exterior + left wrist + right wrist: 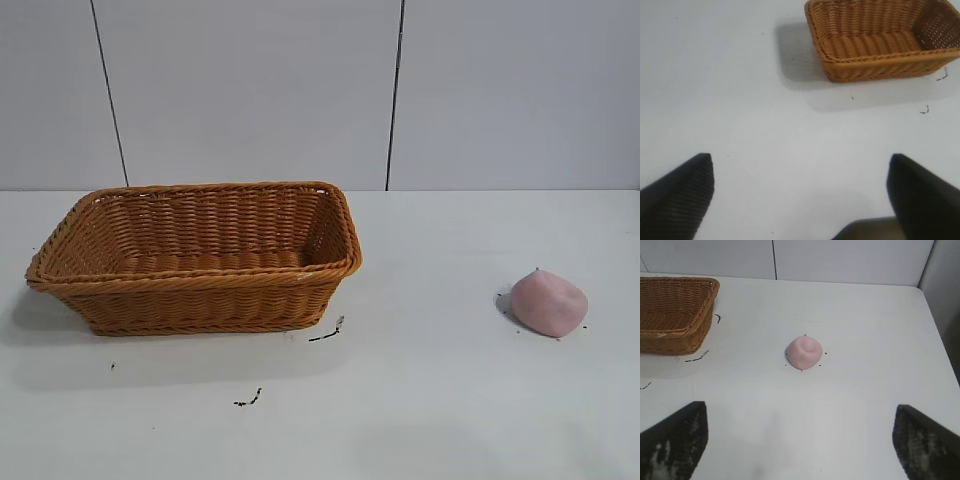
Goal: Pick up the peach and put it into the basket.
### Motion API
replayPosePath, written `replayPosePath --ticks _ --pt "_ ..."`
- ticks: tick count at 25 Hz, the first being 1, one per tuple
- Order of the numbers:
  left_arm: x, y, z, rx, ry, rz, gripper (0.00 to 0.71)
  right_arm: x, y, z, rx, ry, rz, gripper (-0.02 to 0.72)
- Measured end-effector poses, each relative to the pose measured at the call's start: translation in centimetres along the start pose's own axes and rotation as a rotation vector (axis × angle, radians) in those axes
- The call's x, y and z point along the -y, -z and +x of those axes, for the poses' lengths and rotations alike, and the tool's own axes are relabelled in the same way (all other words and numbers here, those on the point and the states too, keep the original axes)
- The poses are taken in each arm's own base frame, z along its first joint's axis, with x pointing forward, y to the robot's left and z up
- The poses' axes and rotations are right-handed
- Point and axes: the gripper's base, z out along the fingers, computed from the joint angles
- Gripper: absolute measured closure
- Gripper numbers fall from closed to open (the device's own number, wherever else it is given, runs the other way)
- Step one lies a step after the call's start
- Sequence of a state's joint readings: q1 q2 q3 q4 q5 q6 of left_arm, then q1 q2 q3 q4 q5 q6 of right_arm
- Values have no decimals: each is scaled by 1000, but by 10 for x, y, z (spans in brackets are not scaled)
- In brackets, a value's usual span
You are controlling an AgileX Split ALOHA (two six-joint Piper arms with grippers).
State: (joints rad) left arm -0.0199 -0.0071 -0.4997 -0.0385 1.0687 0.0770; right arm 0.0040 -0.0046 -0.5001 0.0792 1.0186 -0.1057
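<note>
The pale pink peach (548,303) lies on the white table at the right; it also shows in the right wrist view (804,352). The orange-brown wicker basket (196,282) stands at the left, empty; it shows in the left wrist view (880,65) and the right wrist view (675,335). Neither arm shows in the exterior view. My right gripper (800,412) is open and empty, above the table, well short of the peach. My left gripper (801,165) is open and empty, above bare table, away from the basket.
Small dark marks (327,333) lie on the table in front of the basket. The table's far edge meets a grey panelled wall (320,90). In the right wrist view the table's side edge (940,340) runs beside the peach's area.
</note>
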Motion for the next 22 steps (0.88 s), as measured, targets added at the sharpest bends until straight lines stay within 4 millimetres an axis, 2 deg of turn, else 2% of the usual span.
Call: replayPosePath --ticks 8,10,13,16,22 --pt "0 0 0 0 0 0 18 0 -2 -1 -13 0 1 14" --pt "0 0 0 0 0 0 18 2 -7 -8 -58 -5 2 14" --pt "0 0 0 0 0 0 18 5 -26 -28 -161 -16 1 14" --pt "0 0 0 0 0 0 18 8 -58 -50 -292 -27 -5 14" --pt "0 0 0 0 0 0 18 17 -152 -76 -580 -49 -18 14"
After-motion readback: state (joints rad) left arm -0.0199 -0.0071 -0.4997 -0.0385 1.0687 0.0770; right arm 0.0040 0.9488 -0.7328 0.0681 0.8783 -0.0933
